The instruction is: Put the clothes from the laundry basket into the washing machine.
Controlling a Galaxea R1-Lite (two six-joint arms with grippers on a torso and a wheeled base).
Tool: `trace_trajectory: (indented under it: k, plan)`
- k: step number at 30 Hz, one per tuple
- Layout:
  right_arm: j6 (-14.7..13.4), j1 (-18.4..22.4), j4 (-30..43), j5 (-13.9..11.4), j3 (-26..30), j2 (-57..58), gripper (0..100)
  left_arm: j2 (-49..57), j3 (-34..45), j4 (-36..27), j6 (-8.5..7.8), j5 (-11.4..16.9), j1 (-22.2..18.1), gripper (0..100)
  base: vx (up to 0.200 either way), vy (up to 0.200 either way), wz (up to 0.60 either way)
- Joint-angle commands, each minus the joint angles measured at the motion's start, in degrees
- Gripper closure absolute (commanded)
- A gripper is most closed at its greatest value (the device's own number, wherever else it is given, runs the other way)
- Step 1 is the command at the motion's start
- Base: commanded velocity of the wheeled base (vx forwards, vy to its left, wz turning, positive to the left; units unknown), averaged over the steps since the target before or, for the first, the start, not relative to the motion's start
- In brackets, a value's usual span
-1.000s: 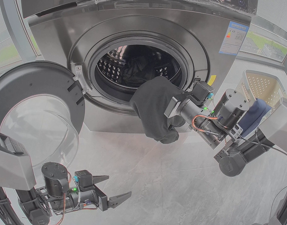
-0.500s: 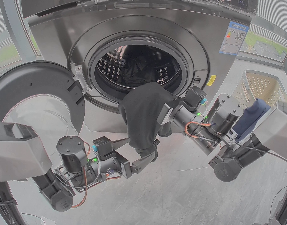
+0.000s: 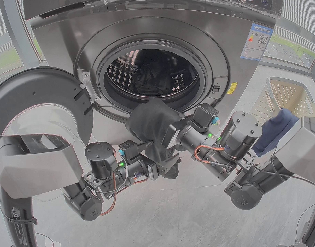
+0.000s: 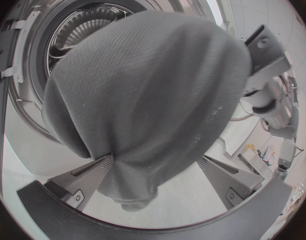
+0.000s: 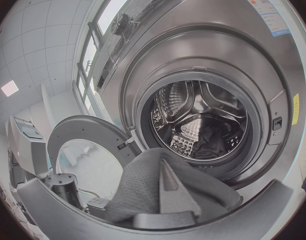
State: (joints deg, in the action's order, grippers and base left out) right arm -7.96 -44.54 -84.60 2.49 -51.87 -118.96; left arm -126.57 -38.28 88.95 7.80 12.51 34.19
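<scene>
A: Head view. A dark grey knitted garment (image 3: 149, 120) hangs from the end of the right arm. It is just below the mouth of the silver front-loading washing machine (image 3: 185, 28) and not yet in the perforated steel drum (image 3: 123, 72). The left gripper (image 3: 159, 153) is spread wide, with one finger on each side of the hanging tail.

B: Risk?

A: If the left closes while the right pulls away, the cloth stretches between them or drops to the floor. A blue garment (image 3: 274, 127) is still draped on the beige perforated laundry basket (image 3: 288, 93).

B: Left wrist view?

A: The bulk of the garment sits above the open fingers (image 4: 93, 170), and only the narrow tail lies between them. A thin pinch there could slip.

B: Right wrist view?

A: The right gripper (image 5: 169, 187) is clamped on the garment, with one finger lying on top of the cloth. The drum mouth is ahead, and dark clothes (image 5: 209, 144) are already inside. My judgement is that the low, loose folds may catch on the door seal or trail over the rim. The round open door (image 5: 86, 140) also crowds the left arm's side.
</scene>
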Motion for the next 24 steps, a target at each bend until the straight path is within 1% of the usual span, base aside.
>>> trace_trajectory:
  k: [1, 2, 4, 9, 13, 15, 16, 19, 22, 24]
  plan:
    - [-0.2, -1.6, 0.0, 1.0, 1.4, 1.6, 100, -4.7, -4.5, 0.1, 0.02, -1.6, -1.0, 0, 0.0, 0.0, 0.0]
    - [-0.3, -2.1, 0.0, 1.0, 2.0, 2.1, 100, -5.6, -6.2, 0.1, 0.11, -2.7, -1.2, 0, 0.0, 0.0, 0.0]
    - [-0.3, -2.5, 0.0, 1.1, 2.9, 2.7, 100, -6.3, -7.8, 0.1, 0.2, -3.7, -1.5, 0, 0.0, 0.0, 0.0]
    - [-0.8, -3.0, -0.1, 1.4, 4.8, 2.9, 100, -6.6, -9.0, 0.1, 0.28, -4.3, -1.4, 0, 0.0, 0.0, 0.0]
    - [-1.1, -3.5, -0.1, 1.5, 5.2, 2.9, 100, -6.8, -9.6, 0.0, 0.2, -4.4, -1.3, 0, 0.0, 0.0, 0.0]
    - [-1.2, -3.8, -0.1, 1.5, 5.1, 2.9, 100, -7.2, -9.9, 0.1, 0.11, -5.0, -1.4, 0, 0.0, 0.0, 0.0]
    - [-1.3, -3.8, -0.1, 1.7, 5.1, 2.8, 100, -7.3, -10.2, 0.1, 0.28, -6.3, -1.5, 100, 0.0, 0.0, 0.0]
    - [-1.8, -3.8, -0.1, 2.4, 5.1, 2.8, 100, -7.4, -11.1, 0.1, 0.55, -7.1, -1.5, 100, 0.0, 0.0, 0.0]
    - [-1.9, -3.6, -0.1, 2.6, 5.2, 2.9, 100, -7.2, -12.0, 0.1, 1.69, -7.1, -1.5, 100, 0.0, 0.0, 0.0]
    - [-2.1, -2.8, -0.1, 2.8, 5.5, 2.9, 100, -6.8, -12.2, 0.2, 2.13, -7.2, -1.6, 100, 0.0, 0.0, 0.0]
